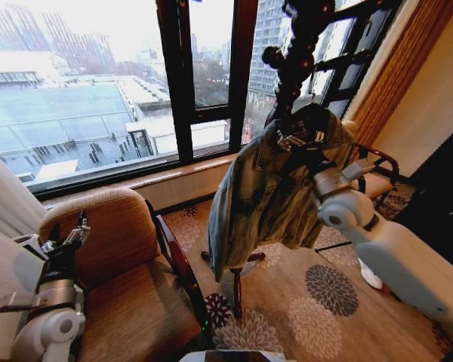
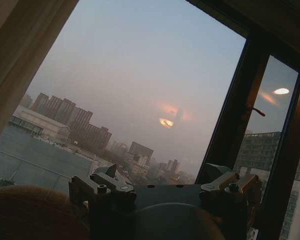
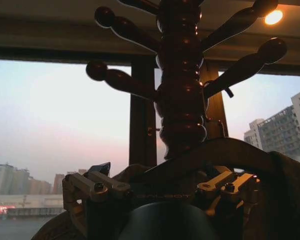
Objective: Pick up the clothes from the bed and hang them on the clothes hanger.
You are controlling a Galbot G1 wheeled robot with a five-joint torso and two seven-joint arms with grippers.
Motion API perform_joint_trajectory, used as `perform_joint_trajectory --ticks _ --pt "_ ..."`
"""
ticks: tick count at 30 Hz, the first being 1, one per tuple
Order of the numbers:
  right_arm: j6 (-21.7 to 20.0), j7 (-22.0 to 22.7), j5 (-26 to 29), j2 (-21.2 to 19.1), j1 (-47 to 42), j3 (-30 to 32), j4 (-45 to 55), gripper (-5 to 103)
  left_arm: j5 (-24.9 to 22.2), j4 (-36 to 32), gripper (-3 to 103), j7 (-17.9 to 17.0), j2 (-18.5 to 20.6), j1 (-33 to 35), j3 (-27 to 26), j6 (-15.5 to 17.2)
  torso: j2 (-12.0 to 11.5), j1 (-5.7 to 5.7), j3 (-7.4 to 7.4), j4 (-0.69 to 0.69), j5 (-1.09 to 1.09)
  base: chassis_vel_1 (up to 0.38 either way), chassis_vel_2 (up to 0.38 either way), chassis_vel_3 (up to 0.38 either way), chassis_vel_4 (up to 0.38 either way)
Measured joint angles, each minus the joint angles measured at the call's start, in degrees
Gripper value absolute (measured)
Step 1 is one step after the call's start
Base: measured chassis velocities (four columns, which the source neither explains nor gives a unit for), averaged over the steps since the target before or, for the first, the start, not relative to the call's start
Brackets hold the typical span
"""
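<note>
- Against the window, a faded denim jacket (image 1: 268, 196) hangs from the dark wooden coat stand (image 1: 291, 68), long axis vertical, collar up, hem down, sleeves slack.
- Pale blue and creased, it drapes over the stand's pole; any hanger inside is hidden.
- Right end effector (image 1: 306, 139) sits at the collar; its fingers are open, not pinching the cloth.
- Left end effector (image 1: 77, 230) rests low by the brown armchair (image 1: 128, 286), fingers spread, holding nothing.
- Faint lettering on the right wrist housing is unreadable.
</note>
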Motion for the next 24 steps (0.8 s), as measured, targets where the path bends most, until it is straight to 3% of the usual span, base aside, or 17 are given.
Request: perform_joint_trajectory --ticks 2,9,19,24 --pt "-3.1 5.0 -0.1 -1.1 -0.9 -0.1 3.1 100 0.1 0.0 100 0.0 -0.2 0.0 0.3 0.0 0.0 -0.01 0.0 0.0 0.0 0.0 0.0 0.0 0.0" --pt "-5.1 7.9 0.2 -3.7 -1.1 -0.7 6.4 100 0.4 -0.1 100 0.1 -0.8 0.2 0.8 -0.3 0.0 0.0 0.0 0.0 0.02 0.0 0.0 0.0 0.0" --pt "-3.5 3.1 4.8 -3.4 8.2 -4.6 5.6 100 0.8 -1.3 100 0.1 -1.1 0.7 1.0 -0.3 0.0 0.0 0.01 0.01 0.01 0.0 0.0 0.0 0.0" --pt "0.2 -2.9 4.5 -1.9 12.1 -7.1 -1.8 100 0.8 -2.2 100 0.1 -1.2 1.3 0.7 -0.4 0.0 0.01 0.01 0.0 0.02 0.0 0.0 0.0 0.0"
